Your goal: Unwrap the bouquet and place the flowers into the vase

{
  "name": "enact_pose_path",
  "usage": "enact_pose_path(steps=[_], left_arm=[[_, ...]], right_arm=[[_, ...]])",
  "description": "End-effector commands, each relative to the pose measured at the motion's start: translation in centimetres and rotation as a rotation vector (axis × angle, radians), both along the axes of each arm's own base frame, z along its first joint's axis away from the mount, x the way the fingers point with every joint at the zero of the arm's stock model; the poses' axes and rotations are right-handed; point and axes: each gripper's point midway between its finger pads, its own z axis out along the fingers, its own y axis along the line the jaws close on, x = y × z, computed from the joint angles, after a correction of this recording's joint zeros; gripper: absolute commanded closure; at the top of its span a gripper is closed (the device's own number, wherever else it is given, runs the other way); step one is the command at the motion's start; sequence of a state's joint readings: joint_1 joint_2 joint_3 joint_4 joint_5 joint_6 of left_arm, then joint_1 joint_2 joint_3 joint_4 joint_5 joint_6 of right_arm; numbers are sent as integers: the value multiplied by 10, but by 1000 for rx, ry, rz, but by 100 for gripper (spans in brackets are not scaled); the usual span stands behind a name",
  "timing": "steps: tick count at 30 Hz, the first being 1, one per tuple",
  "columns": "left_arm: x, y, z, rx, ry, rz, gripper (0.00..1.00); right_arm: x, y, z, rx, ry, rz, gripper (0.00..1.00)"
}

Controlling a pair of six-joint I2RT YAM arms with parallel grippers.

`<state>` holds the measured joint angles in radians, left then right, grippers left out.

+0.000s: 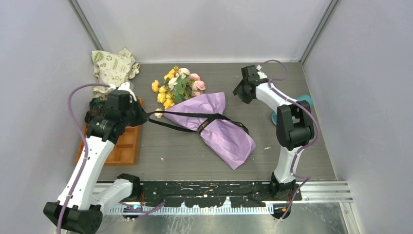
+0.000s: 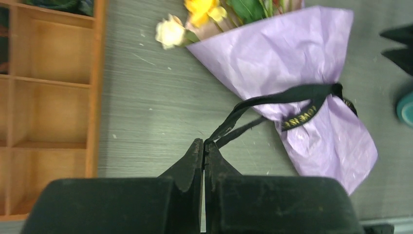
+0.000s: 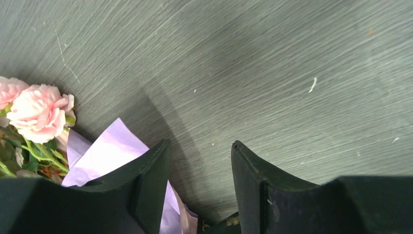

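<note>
The bouquet lies across the middle of the table, its purple wrapping paper (image 1: 219, 124) tied with a black gold-lettered ribbon (image 1: 207, 119). The yellow, pink and white flowers (image 1: 178, 85) point to the far left. My left gripper (image 1: 145, 117) is shut on the ribbon's loose end (image 2: 229, 127), which runs taut from the fingertips (image 2: 197, 146) to the knot. My right gripper (image 1: 241, 92) hangs open over bare table beside the paper's (image 3: 104, 153) far edge, holding nothing. A pink flower (image 3: 36, 112) shows at its left. The teal vase (image 1: 306, 100) is mostly hidden behind the right arm.
An orange compartmented wooden tray (image 1: 124, 146) sits at the left under my left arm. A beige green-printed cloth bag (image 1: 113, 66) lies in the far left corner. Grey walls close in three sides.
</note>
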<state>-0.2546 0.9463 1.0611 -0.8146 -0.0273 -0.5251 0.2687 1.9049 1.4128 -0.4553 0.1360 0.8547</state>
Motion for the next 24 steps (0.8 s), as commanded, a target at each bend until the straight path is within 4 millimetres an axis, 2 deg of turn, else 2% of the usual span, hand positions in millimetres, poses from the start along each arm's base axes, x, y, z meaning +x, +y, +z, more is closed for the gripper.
enact_pose_path(steps=[1,8,9,12,16,20,24], left_arm=[[5,38,25,41,-24,159,100],[10,79,60,51,-89,286,100],[11,89,66,58,-98,322,100],[10,110,83,108,-123,389,100],[-1,147,99,220,-136,544,100],[-15,171,96,283,-110,645,98],[-15,168,67,238,-26,638,95]], right_arm=[[7,-17,28,-41,-52,-7,46],[1,-14,44,-18,-75,13,46],[-1,-12,46,-9,-75,20,46],[-4,0,55,43,-99,67,46],[-9,18,69,76,-135,143,45],[-17,44,76,129,-142,243,44],[-31,66,68,137,-100,345,43]])
